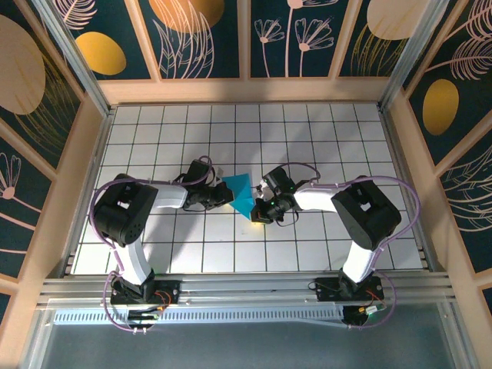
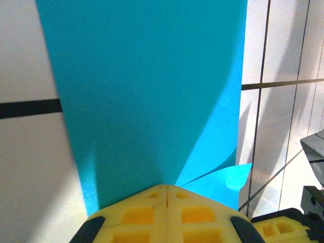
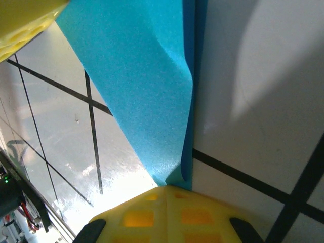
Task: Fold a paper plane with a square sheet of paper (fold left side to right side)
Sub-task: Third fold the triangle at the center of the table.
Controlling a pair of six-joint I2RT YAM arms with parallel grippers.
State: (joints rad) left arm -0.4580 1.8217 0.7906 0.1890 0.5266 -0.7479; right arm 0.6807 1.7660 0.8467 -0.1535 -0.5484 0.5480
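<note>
The square sheet of paper [image 1: 240, 194] is bright cyan-blue and lies partly folded over itself in the middle of the table, between the two grippers. My left gripper [image 1: 224, 194] is shut, and its yellow fingertips [image 2: 167, 186] rest on the sheet's [image 2: 147, 91] left edge, which runs under them. A loose flap [image 2: 225, 182] curls up beside them. My right gripper [image 1: 262, 209] is shut on the sheet's near corner. There the raised upper layer [image 3: 147, 91] and the lower layer meet at its yellow fingertips [image 3: 169, 188].
White gridded tiles [image 1: 323, 131] cover the table, with wooden walls [image 1: 246, 91] around it. The two grippers stand less than one tile apart. The right gripper's finger [image 2: 283, 230] shows in the left wrist view, and the left gripper's finger [image 3: 25, 20] in the right wrist view.
</note>
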